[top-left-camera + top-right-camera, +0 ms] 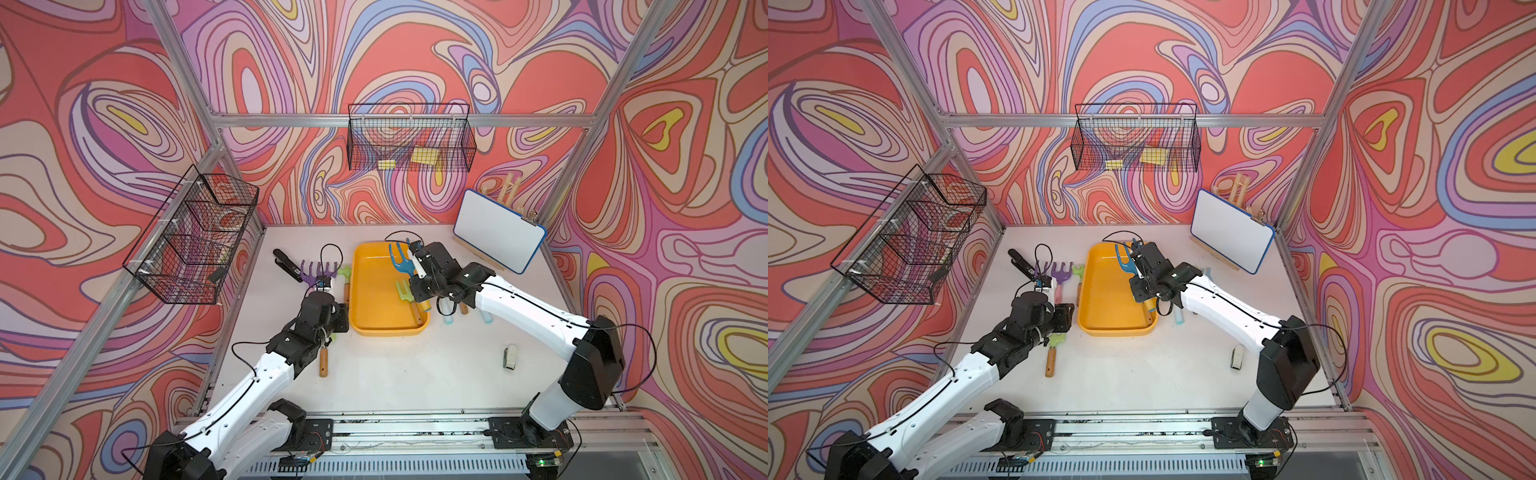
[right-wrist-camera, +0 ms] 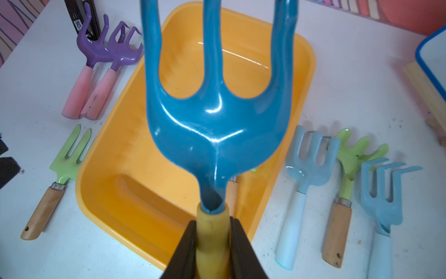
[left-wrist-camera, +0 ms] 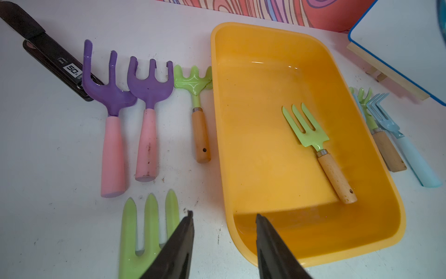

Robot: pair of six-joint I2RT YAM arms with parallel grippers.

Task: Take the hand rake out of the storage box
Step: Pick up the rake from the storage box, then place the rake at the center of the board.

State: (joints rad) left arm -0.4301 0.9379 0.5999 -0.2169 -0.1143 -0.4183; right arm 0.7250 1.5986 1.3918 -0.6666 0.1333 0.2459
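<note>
One blue hand rake (image 2: 217,135) hangs above the storage box (image 2: 299,72), yellow handle (image 2: 212,241) pinched tight in the right pincer (image 2: 212,222), while the left pincer (image 3: 224,213) sits parted and empty beside the box. Smart move is probably carrying it sideways well clear of the rim before lowering, so it lands on bare worktop (image 1: 415,374), not other tools (image 2: 306,164).

Walls (image 1: 415,62) printed with swirling bands of coral, lilac, blue, cream and yellow are enclosing the space on three sides, with silver aluminium frame bars (image 1: 291,120) running along their edges. A white tabletop (image 1: 415,374) is lying between them under even light. A black wire basket (image 1: 365,145) is hanging on the back wall, a divided black wire basket (image 1: 195,245) is hanging at the left, and a blue-edged whiteboard (image 1: 498,228) on a pale wooden easel (image 1: 506,187) is leaning in the far right corner.
</note>
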